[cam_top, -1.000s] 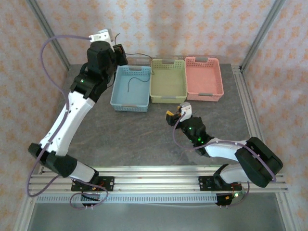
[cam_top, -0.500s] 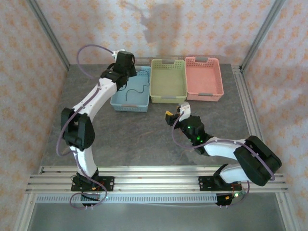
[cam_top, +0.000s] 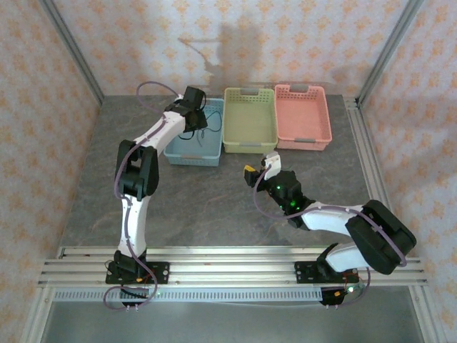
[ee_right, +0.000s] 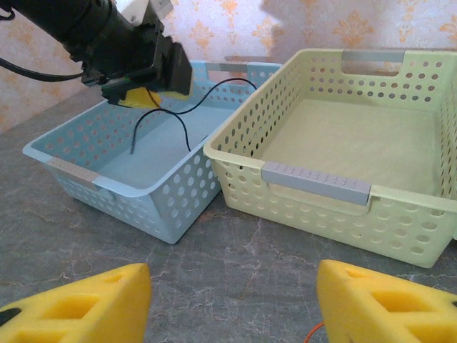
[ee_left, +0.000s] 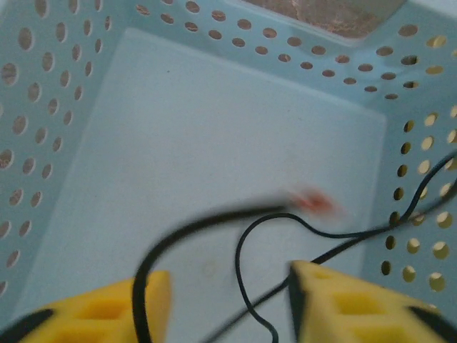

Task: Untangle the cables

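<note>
My left gripper (cam_top: 196, 108) hangs inside the blue basket (cam_top: 191, 153) with its yellow jaws open (ee_left: 228, 307). A thin black cable (ee_left: 246, 250) loops loose between the fingers over the basket floor. A second black strand with a reddish tip (ee_left: 314, 202) is blurred beside it. In the right wrist view the black cable (ee_right: 182, 114) arcs from the left gripper (ee_right: 143, 96) over the basket's rim. My right gripper (cam_top: 250, 173) hovers above the table in front of the baskets, open (ee_right: 232, 307) and empty. A sliver of orange cable (ee_right: 314, 332) shows beside its right finger.
A green basket (cam_top: 250, 146) and a pink basket (cam_top: 303, 141) stand in a row right of the blue one at the back. The green basket (ee_right: 314, 182) is close ahead of my right gripper. Metal frame posts stand at the back corners.
The left arm swung from high at the back left down into the blue basket and its jaws opened, letting the black cable go. The right arm stayed put.
</note>
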`<state>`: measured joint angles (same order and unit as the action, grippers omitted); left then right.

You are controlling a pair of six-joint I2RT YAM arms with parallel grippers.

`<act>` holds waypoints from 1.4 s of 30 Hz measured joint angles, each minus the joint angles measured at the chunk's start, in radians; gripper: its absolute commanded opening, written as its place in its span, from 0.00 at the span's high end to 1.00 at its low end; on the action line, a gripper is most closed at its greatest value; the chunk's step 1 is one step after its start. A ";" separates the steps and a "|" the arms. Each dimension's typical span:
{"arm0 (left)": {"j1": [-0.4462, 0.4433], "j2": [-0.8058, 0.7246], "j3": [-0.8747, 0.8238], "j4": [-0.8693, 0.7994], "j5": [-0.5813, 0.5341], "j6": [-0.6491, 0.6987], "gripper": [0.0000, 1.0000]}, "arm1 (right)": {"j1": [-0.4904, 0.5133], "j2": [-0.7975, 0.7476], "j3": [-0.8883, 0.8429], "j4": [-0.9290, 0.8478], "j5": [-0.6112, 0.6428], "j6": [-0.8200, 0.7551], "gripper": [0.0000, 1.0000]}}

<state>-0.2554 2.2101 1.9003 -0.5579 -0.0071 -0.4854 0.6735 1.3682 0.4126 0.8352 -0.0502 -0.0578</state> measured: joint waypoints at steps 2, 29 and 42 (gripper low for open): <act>0.000 -0.026 -0.001 -0.009 0.001 0.010 0.29 | 0.000 0.001 0.004 -0.006 -0.002 0.000 0.38; -0.076 -0.792 -0.895 0.340 0.052 0.023 0.27 | 0.000 -0.056 0.025 -0.115 0.106 -0.003 0.42; -0.071 -1.002 -1.201 0.526 0.005 0.022 0.28 | -0.070 -0.023 0.146 -0.367 0.312 0.085 0.55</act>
<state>-0.3264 1.2079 0.6998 -0.0319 -0.0025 -0.4637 0.6033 1.3453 0.5587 0.4686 0.2615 0.0277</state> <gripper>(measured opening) 0.724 0.447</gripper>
